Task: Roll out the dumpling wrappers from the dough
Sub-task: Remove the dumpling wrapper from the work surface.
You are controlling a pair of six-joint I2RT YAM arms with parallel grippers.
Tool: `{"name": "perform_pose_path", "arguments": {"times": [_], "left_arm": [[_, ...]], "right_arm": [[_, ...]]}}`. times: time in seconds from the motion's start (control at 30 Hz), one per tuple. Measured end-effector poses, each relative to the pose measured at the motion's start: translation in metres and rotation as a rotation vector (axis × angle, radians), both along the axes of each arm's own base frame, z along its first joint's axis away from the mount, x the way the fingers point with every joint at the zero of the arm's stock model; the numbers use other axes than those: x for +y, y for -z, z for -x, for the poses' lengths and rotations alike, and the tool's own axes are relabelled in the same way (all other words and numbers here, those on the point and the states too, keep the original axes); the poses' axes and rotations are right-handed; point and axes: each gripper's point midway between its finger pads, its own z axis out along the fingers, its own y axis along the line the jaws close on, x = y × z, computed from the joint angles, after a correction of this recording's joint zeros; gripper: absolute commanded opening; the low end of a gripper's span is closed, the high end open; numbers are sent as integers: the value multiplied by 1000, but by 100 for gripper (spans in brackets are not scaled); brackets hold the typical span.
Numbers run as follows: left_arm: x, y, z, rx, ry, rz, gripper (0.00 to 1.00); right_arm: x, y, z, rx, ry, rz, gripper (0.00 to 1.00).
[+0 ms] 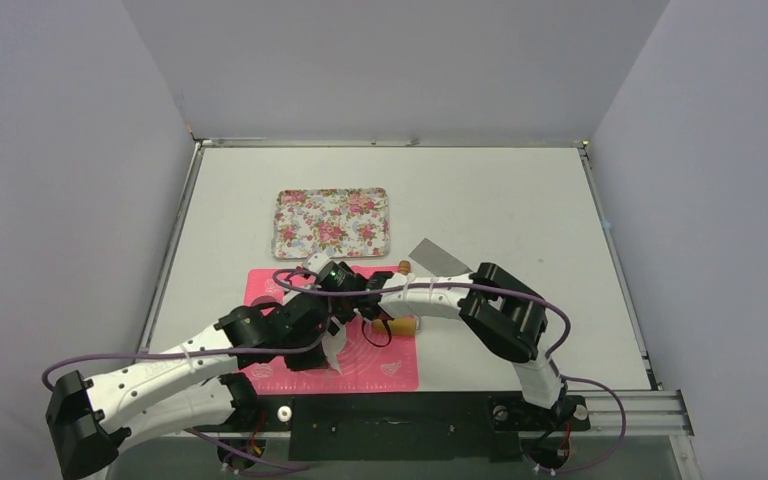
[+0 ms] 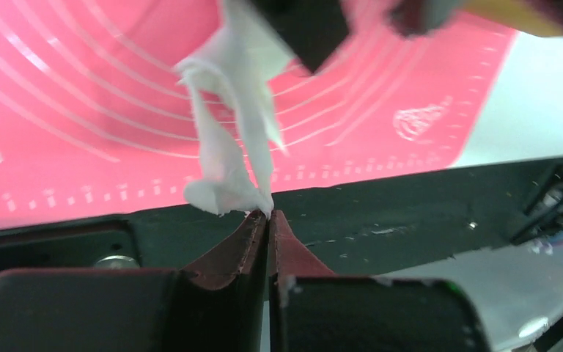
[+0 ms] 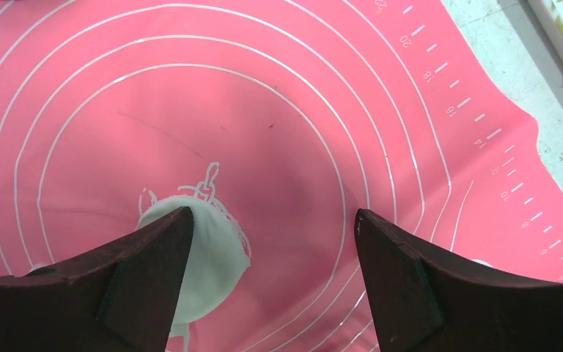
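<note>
While clearing the mat
Left gripper pinches dough scrap aloft; right gripper, wide, hovers over the wrapper.

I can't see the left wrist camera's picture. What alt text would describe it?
The left gripper, shut, pinches a ragged strip of white dough at its fingertips. Behind the dough lies a pink mat printed with white rings and ruler marks.

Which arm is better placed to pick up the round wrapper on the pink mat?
The right: the right gripper hangs open just over the wrapper on the mat; the left gripper is shut on a ragged dough scrap.
</note>
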Motion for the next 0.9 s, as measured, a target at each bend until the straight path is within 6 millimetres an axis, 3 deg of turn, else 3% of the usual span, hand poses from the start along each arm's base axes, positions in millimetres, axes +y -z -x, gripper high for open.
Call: {"name": "perform_pose_path", "arguments": {"times": [0.13, 0.47, 0.67, 0.8, 0.9], "left_arm": [[-20, -13, -2, -46, 52, 87, 0], [-19, -33, 3, -94, 27, 183, 0], [-16, -53, -3, -181, 4, 264, 0], [-5, -42, -6, -169, -49, 195, 0], [5, -27, -8, -138, -89, 89, 0]], "right_arm": [[0, -1, -2, -23, 28, 5, 76], [-1, -8, -4, 7, 72, -35, 76], [-16, -35, -20, 133, 163, -184, 76], [-24, -61, -28, 187, 192, -300, 76], [-21, -78, -18, 183, 138, -333, 76]]}}
